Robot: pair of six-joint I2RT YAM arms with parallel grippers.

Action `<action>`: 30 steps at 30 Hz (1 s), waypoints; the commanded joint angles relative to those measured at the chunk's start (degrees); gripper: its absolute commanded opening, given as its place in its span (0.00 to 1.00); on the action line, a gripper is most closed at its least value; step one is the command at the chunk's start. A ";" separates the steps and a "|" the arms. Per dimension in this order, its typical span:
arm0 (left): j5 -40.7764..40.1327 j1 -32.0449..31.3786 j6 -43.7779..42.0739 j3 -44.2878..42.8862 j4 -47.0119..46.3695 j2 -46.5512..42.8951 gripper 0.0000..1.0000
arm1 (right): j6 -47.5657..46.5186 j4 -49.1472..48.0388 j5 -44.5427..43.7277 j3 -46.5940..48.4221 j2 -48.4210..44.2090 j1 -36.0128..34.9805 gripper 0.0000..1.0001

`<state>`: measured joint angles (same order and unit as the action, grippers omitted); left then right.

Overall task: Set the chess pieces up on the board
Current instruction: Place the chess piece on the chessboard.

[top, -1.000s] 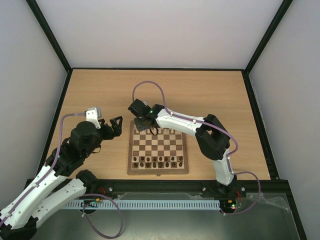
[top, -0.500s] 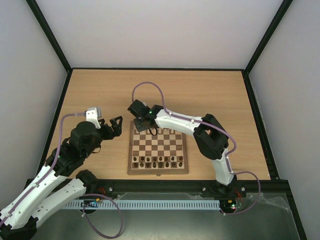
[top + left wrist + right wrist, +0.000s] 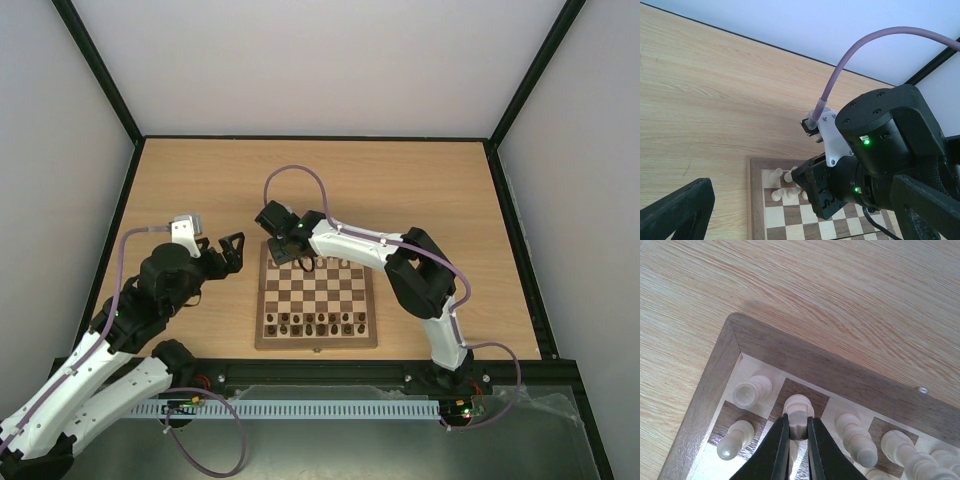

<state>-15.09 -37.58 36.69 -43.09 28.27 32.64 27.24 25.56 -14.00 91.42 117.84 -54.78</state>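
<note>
The chessboard (image 3: 317,343) lies at the middle of the table's near edge. Dark pieces (image 3: 315,323) stand along its near rows, pale pieces (image 3: 335,263) along its far rows. My right gripper (image 3: 283,258) is over the board's far left corner. In the right wrist view it (image 3: 798,424) is shut on a pale cream piece (image 3: 799,410) standing on the dark square second from the corner, beside a pale corner piece (image 3: 750,390). My left gripper (image 3: 232,252) is open and empty, just left of the board. In the left wrist view its fingers (image 3: 680,210) frame the right arm's wrist (image 3: 880,150).
The board frame (image 3: 715,375) and bare wooden tabletop (image 3: 805,285) fill the rest of the right wrist view. More pale pieces (image 3: 857,435) crowd the squares right of the held piece. Black frame rails (image 3: 110,210) and grey walls bound the table.
The right arm has shifted very slightly toward the board's far left corner. The left arm has not moved.
</note>
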 commanded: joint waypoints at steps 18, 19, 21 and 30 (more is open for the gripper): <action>-0.73 0.38 0.10 -0.26 0.40 -0.39 0.99 | -0.17 1.33 -0.42 -0.37 1.69 -0.41 0.16; -0.73 0.34 0.06 -0.26 0.38 -0.37 0.99 | -0.17 1.37 -0.42 -0.30 1.69 -0.41 0.17; -0.73 0.32 0.13 -0.24 0.30 -0.32 0.99 | -0.17 1.38 -0.43 -0.27 1.61 -0.39 0.20; -0.80 0.38 0.19 -0.53 0.29 -0.35 0.99 | -0.73 0.55 0.37 -0.51 -1.03 -0.38 0.29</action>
<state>-15.09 -37.58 36.67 -43.09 28.25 32.60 27.14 25.52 -13.96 91.42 118.32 -54.78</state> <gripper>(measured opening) 0.992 0.278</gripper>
